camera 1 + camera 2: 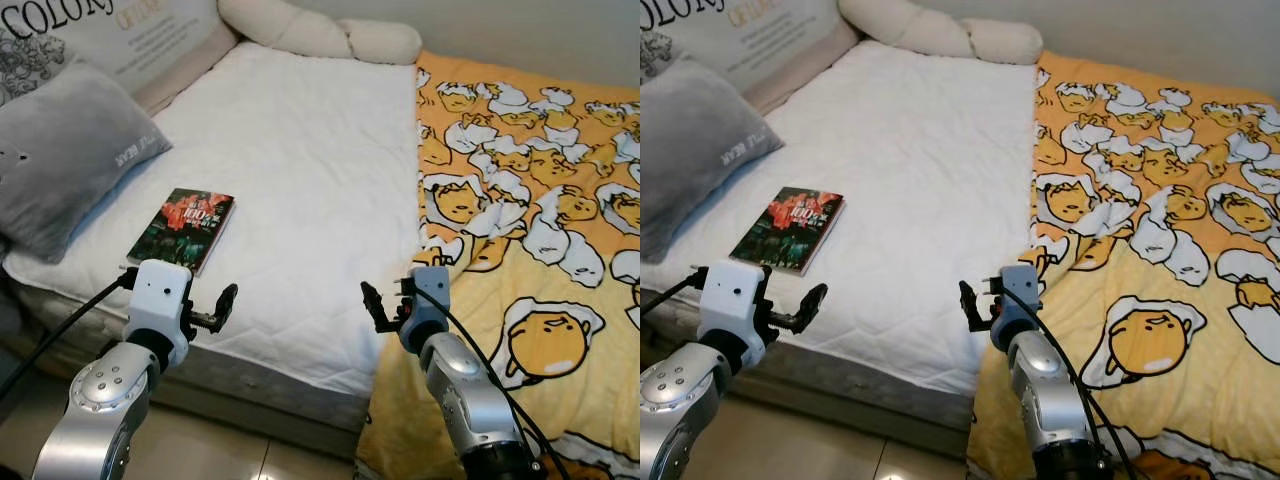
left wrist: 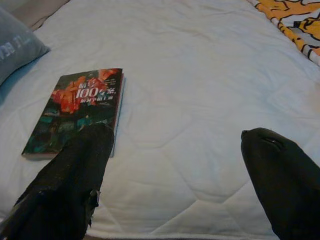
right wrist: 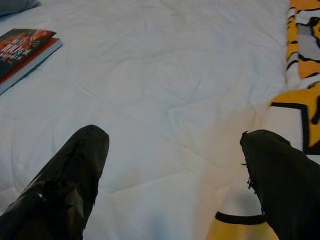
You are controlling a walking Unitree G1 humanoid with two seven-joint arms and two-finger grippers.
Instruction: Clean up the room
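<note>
Two silver arms reach forward from the lower edge of the head views toward the near side of a bed. Left gripper hovers at the near edge of the white quilted mattress, fingers spread wide with nothing between them; a black cable runs from its wrist. Right gripper hovers at the same edge, close to the line where the white surface meets the blanket, fingers likewise wide apart and empty.

Book: dark cover with red and orange artwork and white characters including "100"; it lies flat, face up, on the white mattress near the near edge, just beyond the left gripper and ahead of its left finger in the left wrist view.

Grey pillow: lies to the left of the book, near it, on the bed's left side. Printed cushion with dark lettering stands behind the grey pillow. Cream bolster lies along the far end of the bed.

Yellow blanket, patterned with white and yellow cartoon figures, covers the right part of the bed and hangs over its near edge
</note>
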